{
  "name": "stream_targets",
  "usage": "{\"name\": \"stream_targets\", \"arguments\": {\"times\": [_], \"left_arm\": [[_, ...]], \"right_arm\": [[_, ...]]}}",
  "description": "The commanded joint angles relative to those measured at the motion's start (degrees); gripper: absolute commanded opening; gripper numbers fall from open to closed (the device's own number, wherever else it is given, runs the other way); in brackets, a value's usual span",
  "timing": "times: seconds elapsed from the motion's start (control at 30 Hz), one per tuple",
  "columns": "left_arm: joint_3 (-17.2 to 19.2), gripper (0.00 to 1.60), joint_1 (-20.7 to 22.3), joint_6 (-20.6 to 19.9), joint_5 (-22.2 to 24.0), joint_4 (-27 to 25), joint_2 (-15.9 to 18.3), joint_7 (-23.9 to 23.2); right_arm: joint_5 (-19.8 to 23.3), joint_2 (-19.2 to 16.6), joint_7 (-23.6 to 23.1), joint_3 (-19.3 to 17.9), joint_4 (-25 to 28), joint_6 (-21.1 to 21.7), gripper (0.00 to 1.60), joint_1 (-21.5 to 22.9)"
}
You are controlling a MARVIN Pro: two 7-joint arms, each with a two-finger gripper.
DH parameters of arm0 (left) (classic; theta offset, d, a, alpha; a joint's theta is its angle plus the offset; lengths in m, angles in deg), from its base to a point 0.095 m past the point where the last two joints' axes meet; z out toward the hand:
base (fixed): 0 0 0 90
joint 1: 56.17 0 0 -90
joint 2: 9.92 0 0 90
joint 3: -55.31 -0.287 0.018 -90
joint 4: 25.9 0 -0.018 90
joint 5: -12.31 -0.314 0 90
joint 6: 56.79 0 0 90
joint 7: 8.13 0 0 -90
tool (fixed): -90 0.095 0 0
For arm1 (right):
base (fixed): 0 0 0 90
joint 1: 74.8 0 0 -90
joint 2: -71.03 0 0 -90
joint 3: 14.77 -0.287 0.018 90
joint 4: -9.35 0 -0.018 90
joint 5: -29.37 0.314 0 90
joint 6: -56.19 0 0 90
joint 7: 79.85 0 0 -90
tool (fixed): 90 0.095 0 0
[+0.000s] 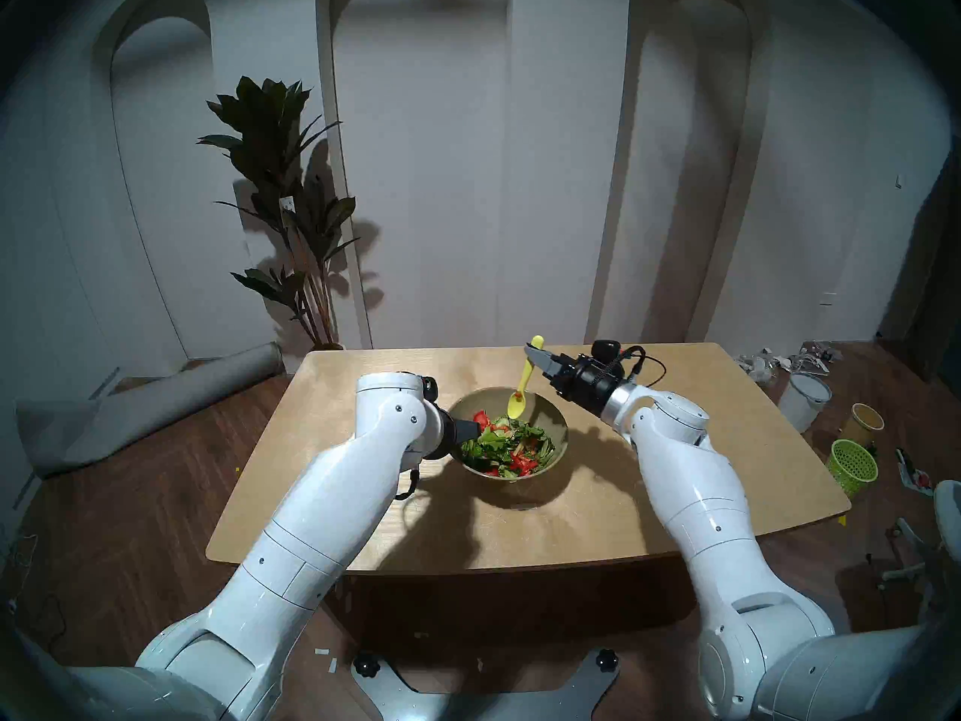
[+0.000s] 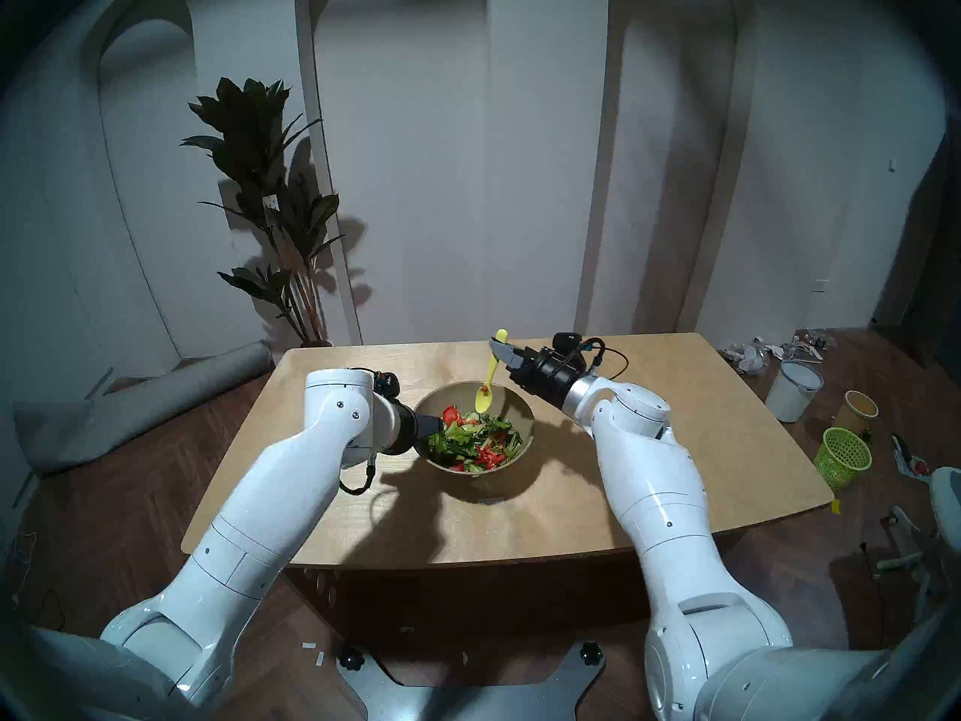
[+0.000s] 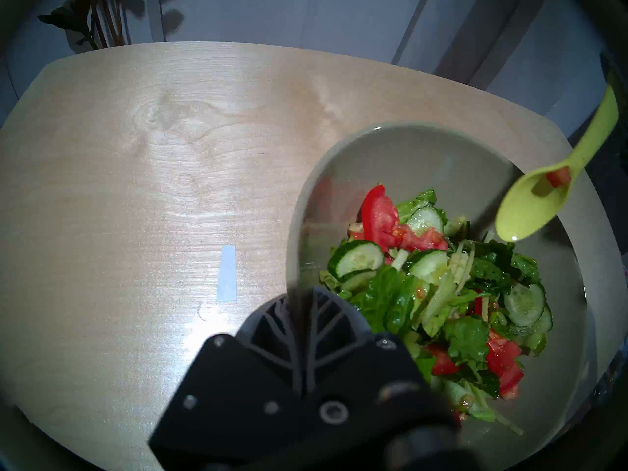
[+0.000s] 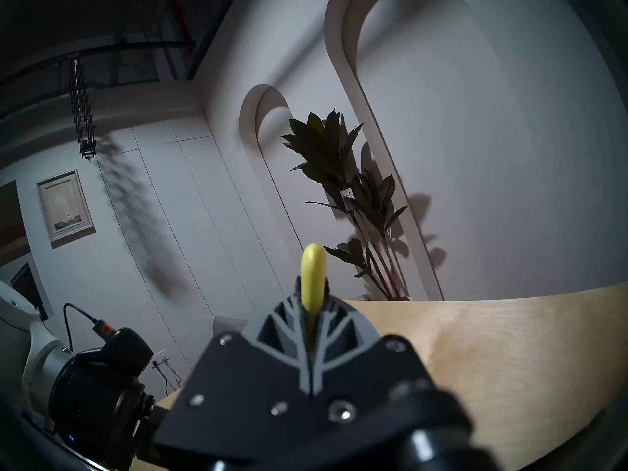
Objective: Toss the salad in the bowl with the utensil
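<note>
1. My right hand (image 1: 535,353) is clamped on the spoon (image 1: 522,387) near the top of its handle; in the right wrist view the two fingers (image 4: 289,324) press the handle from both sides, and its rounded end sticks out past them.
2. The spoon hangs steeply down from my right hand, tilted slightly toward my left side, with its oval scoop lowest.
3. The scoop is in the air over the far part of the bowl (image 1: 554,418), above the salad (image 1: 507,447) and not touching it.
4. A small red piece of tomato (image 3: 557,177) sits on the scoop where it joins the handle.
5. My left hand (image 3: 300,303) is clamped on the bowl's rim at its left side; in the left wrist view one finger lies outside the wall and the other inside, with the rim running between them.
6. The salad lies just past the inner finger of my left hand: green leaves, cucumber slices and red tomato chunks heaped in the near half of the bowl.
7. The far inner wall of the bowl, under the spoon, is bare.
8. The bowl rests on the wooden counter (image 1: 676,496), between my two hands, below my right hand.
9. A pale strip of tape (image 3: 227,273) lies on the counter just beyond my left hand, outside the bowl.
</note>
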Motion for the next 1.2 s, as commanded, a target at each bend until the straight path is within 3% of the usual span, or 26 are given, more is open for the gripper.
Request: {"name": "stream_targets", "arguments": {"times": [0.0, 0.2, 0.4, 0.47, 0.6, 0.67, 1.17], "left_arm": [[-0.10, 0.00, 0.25, 0.09, -0.11, -0.20, 0.08, 0.69], [-0.07, 0.00, 0.26, 0.09, -0.04, -0.21, 0.00, 0.94], [0.04, 0.00, 0.27, 0.09, 0.14, -0.23, -0.16, 1.38], [0.09, 0.00, 0.27, 0.09, 0.22, -0.23, -0.22, 1.55], [0.07, 0.00, 0.27, 0.09, 0.24, -0.23, -0.20, 1.54], [0.02, 0.00, 0.27, 0.09, 0.16, -0.23, -0.13, 1.37], [-0.10, 0.00, 0.24, 0.09, -0.12, -0.19, 0.08, 0.65]], "right_arm": [[-0.56, 4.73, 1.54, 2.42, -3.80, -2.10, 0.00, 5.91], [0.02, 6.39, -0.21, 4.55, -11.05, -3.69, 0.00, 8.38], [1.11, 7.39, -1.60, 4.84, -15.34, -4.96, 0.00, 8.03], [1.78, 6.93, -2.68, 4.64, -14.63, -4.22, 0.00, 7.12], [2.46, 5.08, -3.39, 4.52, -7.53, -0.60, 0.00, 1.72], [2.70, 4.81, -5.19, 4.61, -9.23, -1.63, 0.00, 2.25], [2.95, -5.05, -9.42, 0.61, 3.40, 3.84, 0.00, -9.45]]}}
